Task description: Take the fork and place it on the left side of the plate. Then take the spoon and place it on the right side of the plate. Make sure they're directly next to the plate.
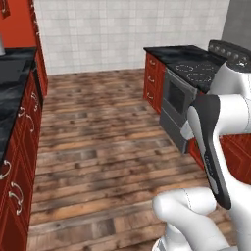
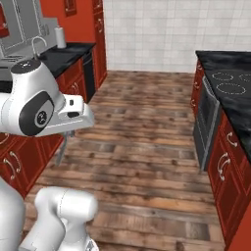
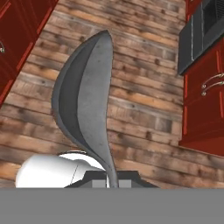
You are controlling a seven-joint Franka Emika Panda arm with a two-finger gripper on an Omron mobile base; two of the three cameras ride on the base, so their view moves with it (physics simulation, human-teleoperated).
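Fingers clenched on the spoon [image 3: 85, 109] by its thin handle, bowl sticking out ahead of the hand, carried in mid-air over the wood floor [image 3: 144, 96]. In the right base view the spoon [image 2: 62, 147] hangs below the hand, beside the red cabinets [image 2: 14, 162] on the left. Stove [image 1: 196, 73] far right.
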